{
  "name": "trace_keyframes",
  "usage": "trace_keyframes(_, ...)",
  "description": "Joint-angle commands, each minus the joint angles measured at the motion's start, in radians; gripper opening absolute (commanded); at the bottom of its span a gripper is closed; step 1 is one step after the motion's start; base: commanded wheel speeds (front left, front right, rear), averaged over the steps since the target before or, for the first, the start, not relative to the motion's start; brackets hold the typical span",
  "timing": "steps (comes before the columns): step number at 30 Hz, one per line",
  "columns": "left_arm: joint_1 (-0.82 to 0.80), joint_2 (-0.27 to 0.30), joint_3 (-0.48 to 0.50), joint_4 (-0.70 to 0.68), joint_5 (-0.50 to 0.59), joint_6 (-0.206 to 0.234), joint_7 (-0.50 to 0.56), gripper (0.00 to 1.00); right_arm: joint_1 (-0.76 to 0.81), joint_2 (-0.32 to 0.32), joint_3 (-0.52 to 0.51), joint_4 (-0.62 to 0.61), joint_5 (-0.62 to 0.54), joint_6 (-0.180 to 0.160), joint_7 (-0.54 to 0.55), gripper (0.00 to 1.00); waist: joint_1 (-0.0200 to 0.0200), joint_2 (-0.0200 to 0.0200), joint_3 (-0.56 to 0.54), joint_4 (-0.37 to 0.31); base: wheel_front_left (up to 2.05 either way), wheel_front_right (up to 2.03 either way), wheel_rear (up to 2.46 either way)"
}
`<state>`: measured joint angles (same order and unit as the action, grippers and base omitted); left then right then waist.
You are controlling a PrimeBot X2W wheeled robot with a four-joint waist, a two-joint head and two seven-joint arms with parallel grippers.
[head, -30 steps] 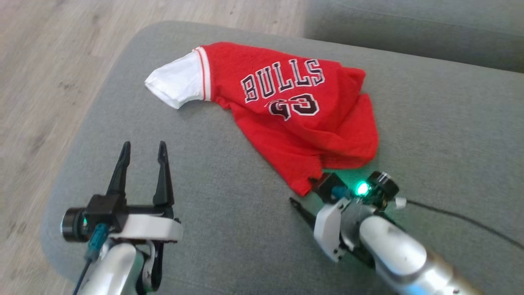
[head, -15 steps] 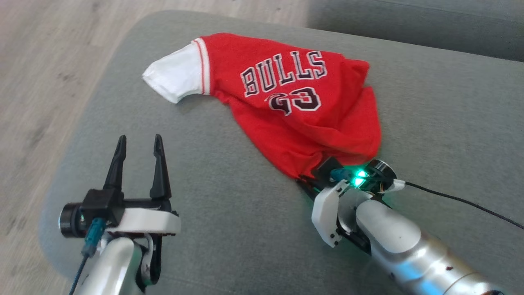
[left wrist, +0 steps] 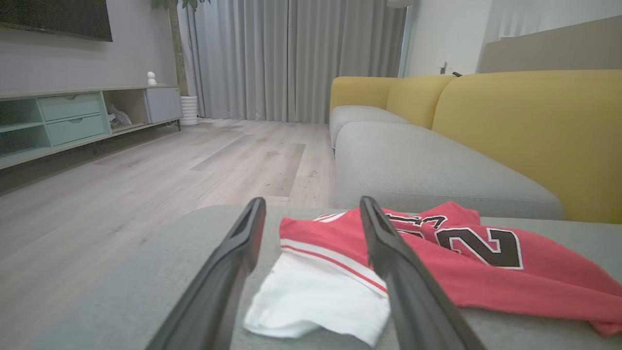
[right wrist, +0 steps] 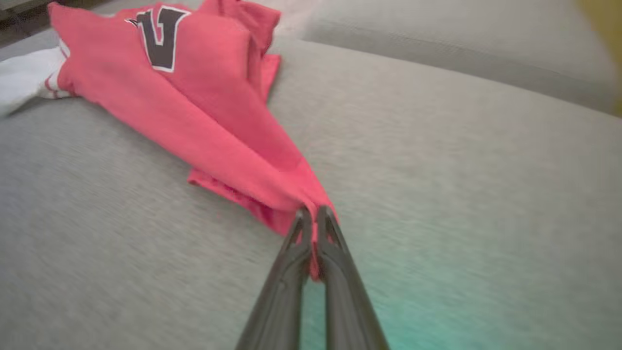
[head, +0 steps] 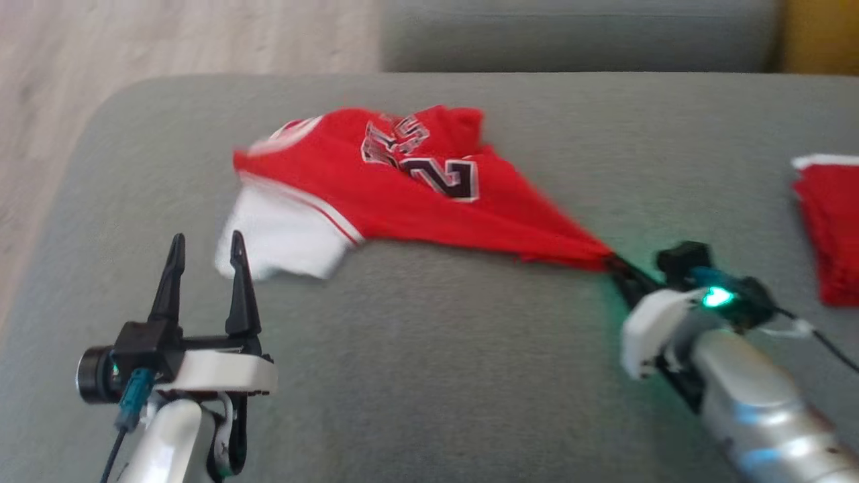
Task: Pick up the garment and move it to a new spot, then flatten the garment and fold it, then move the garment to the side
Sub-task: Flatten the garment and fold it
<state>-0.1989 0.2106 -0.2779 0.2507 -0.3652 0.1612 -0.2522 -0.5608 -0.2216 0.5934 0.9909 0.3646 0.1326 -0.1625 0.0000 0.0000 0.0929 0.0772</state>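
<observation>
The garment (head: 402, 194) is a red jersey with black-and-white lettering and a white sleeve (head: 282, 238), stretched across the grey sofa seat (head: 429, 376). My right gripper (head: 614, 263) is shut on the garment's lower red corner, pulling it into a taut point; in the right wrist view the cloth (right wrist: 218, 121) is pinched between the closed fingertips (right wrist: 313, 216). At the lower left my left gripper (head: 205, 245) stands open and empty, just in front of the white sleeve. In the left wrist view the sleeve (left wrist: 316, 296) lies between and beyond its fingers (left wrist: 388, 257).
Another red piece of cloth with a white edge (head: 829, 228) lies at the seat's right side. A second grey seat (head: 570, 33) and a yellow backrest (left wrist: 529, 126) lie beyond. Wooden floor (head: 134, 47) borders the seat on the left. A black cable (head: 829, 345) trails from my right wrist.
The right gripper has closed on the garment's lower corner and dragged it to the right, stretching and twisting the jersey. The head camera has also shifted. The left gripper stays open.
</observation>
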Motion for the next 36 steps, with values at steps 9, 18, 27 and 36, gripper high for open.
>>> trace_keyframes(9,-0.049,-0.005,0.037,-0.024,0.03,-0.019,-0.009,1.0,0.042,-0.082,-0.156,-0.035,-0.091,-0.002,-0.018,0.0,0.0,0.0,-0.011,-0.111,0.0,0.0,0.0)
trace_keyframes(18,-0.06,-0.014,0.027,0.009,0.04,-0.038,-0.01,1.0,0.121,-0.025,-0.422,-0.208,-0.204,-0.002,-0.071,1.0,0.0,0.0,0.004,-0.109,0.0,0.0,0.0)
trace_keyframes(27,-0.06,-0.036,0.011,0.03,0.048,-0.052,-0.01,1.0,0.329,0.139,-0.571,-0.619,-0.286,-0.002,-0.098,1.0,0.0,0.0,0.008,-0.115,0.0,0.0,0.0)
trace_keyframes(36,-0.068,-0.045,-0.012,0.075,0.051,-0.078,-0.005,1.0,0.445,0.17,-0.562,-0.791,-0.287,-0.002,-0.099,1.0,0.0,0.0,0.016,-0.129,0.0,0.0,0.0)
